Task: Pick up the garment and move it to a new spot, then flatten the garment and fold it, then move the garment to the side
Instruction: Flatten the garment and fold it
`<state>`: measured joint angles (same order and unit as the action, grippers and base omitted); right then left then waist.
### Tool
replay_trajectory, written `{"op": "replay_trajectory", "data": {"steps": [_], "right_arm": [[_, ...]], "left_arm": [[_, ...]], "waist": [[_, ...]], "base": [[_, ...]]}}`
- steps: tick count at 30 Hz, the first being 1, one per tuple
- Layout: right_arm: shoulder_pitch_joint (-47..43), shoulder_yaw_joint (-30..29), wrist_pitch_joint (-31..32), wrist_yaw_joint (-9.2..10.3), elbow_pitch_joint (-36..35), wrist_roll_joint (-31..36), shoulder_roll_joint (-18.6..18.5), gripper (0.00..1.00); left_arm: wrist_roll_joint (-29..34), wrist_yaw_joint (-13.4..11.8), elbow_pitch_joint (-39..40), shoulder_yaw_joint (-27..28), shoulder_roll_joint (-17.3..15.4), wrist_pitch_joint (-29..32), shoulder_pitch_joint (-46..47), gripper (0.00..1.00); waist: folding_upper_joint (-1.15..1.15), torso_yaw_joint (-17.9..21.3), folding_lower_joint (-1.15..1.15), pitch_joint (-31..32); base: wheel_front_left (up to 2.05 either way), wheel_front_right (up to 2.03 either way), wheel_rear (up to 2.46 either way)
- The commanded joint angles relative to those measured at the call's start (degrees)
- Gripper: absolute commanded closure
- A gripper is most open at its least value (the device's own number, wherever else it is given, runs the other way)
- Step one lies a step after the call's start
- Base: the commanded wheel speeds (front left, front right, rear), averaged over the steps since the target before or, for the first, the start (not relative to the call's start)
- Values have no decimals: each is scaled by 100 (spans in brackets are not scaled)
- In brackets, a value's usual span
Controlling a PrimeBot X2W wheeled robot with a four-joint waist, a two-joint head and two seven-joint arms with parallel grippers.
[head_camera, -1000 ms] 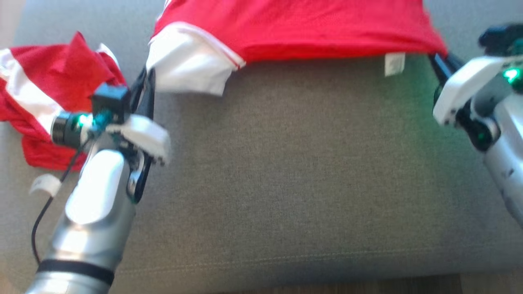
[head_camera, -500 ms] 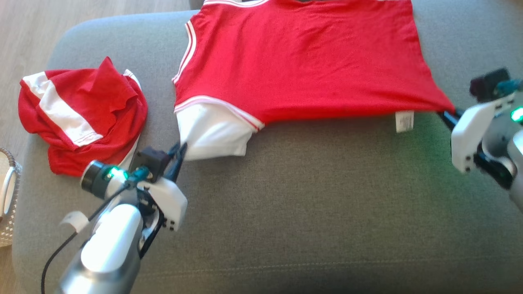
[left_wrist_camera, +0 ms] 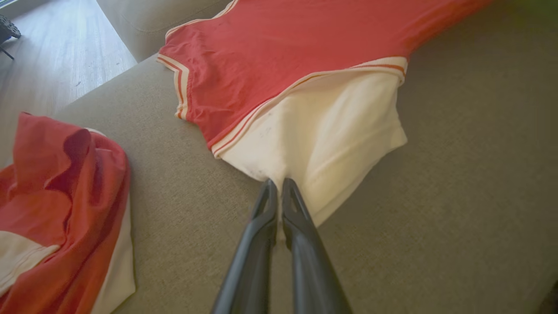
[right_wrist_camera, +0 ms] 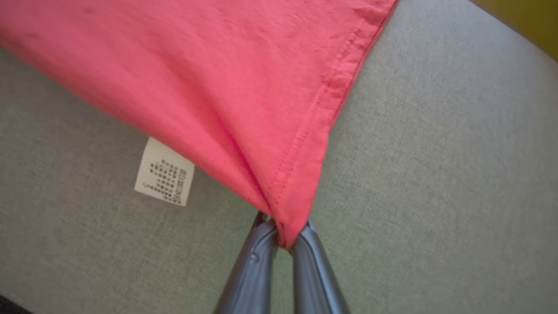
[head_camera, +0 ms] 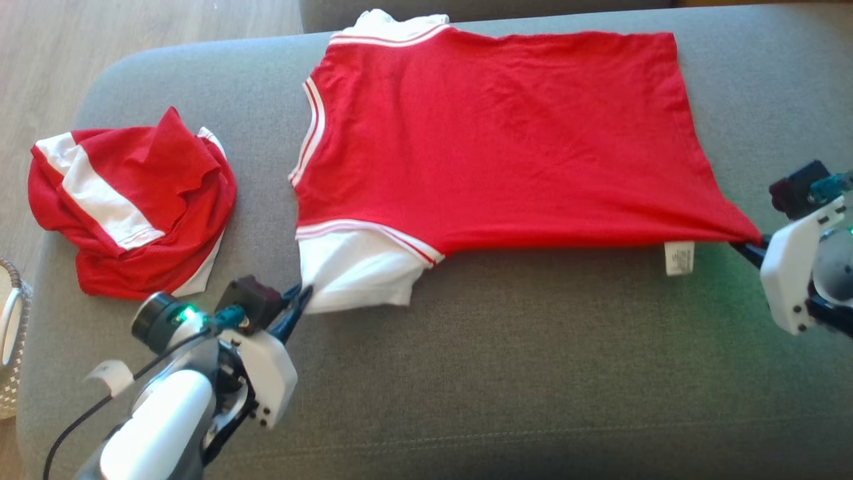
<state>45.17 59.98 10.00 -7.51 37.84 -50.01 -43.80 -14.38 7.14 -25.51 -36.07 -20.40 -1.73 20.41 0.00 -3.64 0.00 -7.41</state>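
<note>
Red fabric with a white sleeve: the garment (head_camera: 493,140) lies spread toward the far edge of the grey sofa cushion (head_camera: 500,373), drawn taut between two held points. The left gripper (head_camera: 298,300) has its fingers pressed together on the white sleeve (head_camera: 353,277) hem. The right gripper (head_camera: 748,244) pinches the red hem corner beside the care label (head_camera: 679,258). Step in hand, by judgement: flattening. The next move calls for lowering both corners evenly, clear of the crumpled second garment (head_camera: 133,200) at the left edge

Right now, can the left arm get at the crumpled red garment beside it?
Likely yes: only bare cushion separates them. But the left gripper is shut on the white sleeve of the spread shirt, so it must release first.
</note>
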Motion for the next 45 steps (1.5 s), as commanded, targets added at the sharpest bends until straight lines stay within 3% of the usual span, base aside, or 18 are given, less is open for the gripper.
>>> {"op": "replay_trajectory", "data": {"steps": [1, 12, 17, 27, 33, 45], "right_arm": [[-112, 134, 103, 2, -123, -98, -390, 100], [-248, 653, 537, 2, -477, -709, -857, 100], [-371, 802, 763, 2, -750, -1145, -1020, 100], [-748, 858, 1726, 2, -1071, -2135, -1411, 100], [-804, 793, 2047, 2, -1364, -2221, -1585, 100], [-612, 311, 1898, 2, -1188, -2052, -1262, 100]], "left_arm": [[-167, 31, 390, -25, -428, 120, 107, 100], [-1090, 34, 1568, -840, -1391, 736, 78, 100], [-1447, 34, 1910, -1128, -1650, 987, -5, 100], [-1948, 35, 2324, -1439, -2049, 1379, -306, 100], [-2311, 26, 2845, -1509, -2311, 1660, -409, 100], [-2251, -318, 3022, -1158, -2298, 1549, -39, 100]], "waist": [[0, -4, 0, 38], [0, -87, 0, 161], [0, -129, 0, 276], [0, -126, 0, 592], [0, -88, 0, 601], [0, -18, 0, 250]], "base": [[0, 0, 0], [0, 0, 0], [0, 0, 0], [0, 0, 0], [0, 0, 0], [0, 0, 0]]}}
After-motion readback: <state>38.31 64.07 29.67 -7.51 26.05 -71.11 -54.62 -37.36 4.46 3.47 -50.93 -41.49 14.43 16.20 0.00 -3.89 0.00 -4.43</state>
